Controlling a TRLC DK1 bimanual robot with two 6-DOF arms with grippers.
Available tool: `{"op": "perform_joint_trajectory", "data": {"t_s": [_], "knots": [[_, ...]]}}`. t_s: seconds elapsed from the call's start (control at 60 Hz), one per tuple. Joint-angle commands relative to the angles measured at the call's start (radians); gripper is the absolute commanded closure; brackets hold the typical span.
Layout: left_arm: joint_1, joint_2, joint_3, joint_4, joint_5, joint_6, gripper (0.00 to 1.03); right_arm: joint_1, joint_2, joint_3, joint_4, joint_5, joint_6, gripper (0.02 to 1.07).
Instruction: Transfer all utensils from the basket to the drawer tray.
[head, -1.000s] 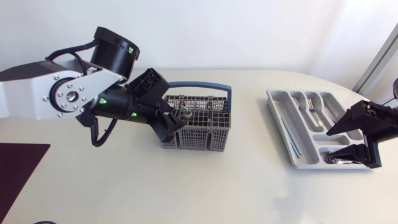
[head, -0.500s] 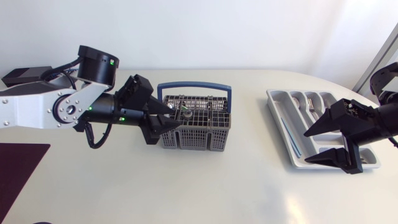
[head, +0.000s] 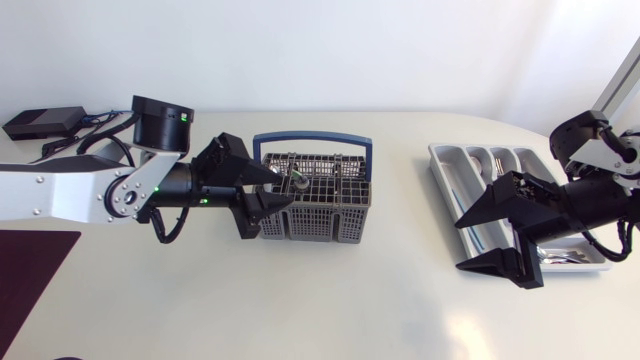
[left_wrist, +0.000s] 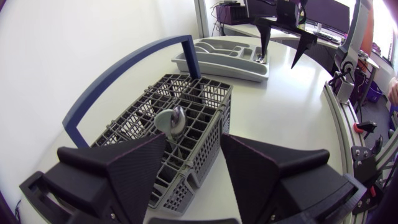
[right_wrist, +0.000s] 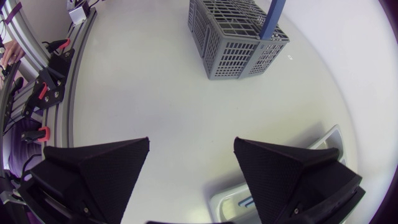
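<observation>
left gripper (left_wrist: 194, 142) is gaping wide and empty, fingers (left_wrist: 118, 168) straddling the near wall of the basket (head: 320, 222) | spoon (left_wrist: 172, 119) is standing bowl-up in a basket compartment just ahead | drawer tray (left_wrist: 211, 67) is sitting well apart, holding cutlery (head: 503, 180) | right gripper (head: 460, 246) is hanging spread and empty at the tray's basket-facing edge

A grey mesh basket (head: 320, 222) with a blue hoop handle stood upright at the centre of the frame, one spoon (head: 299, 183) bowl-up inside. At right, the grey drawer tray (head: 441, 165) lay flat, angled, with cutlery (head: 503, 185) in its compartments.
</observation>
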Motion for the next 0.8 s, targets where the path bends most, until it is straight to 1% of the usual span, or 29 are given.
{"op": "perform_joint_trajectory", "data": {"t_s": [0.0, 0.1, 0.35, 0.783], "knots": [[-0.01, 0.035, 0.0, 0.033, 0.008, 0.022, 0.41, 0.01, 0.004, -0.021, 0.008, -0.014, 0.027, 0.09], [-0.024, 0.054, 0.006, 0.067, 0.008, 0.021, 0.41, 0.014, 0.008, -0.022, 0.013, -0.014, 0.033, 0.09], [-0.048, 0.128, 0.072, 0.075, 0.008, 0.013, 0.41, 0.027, 0.01, -0.026, 0.031, -0.016, 0.043, 0.09], [-0.045, 0.157, 0.118, 0.079, -0.006, 0.012, 0.4, 0.036, 0.034, -0.021, 0.05, -0.017, 0.041, 0.09]]}}
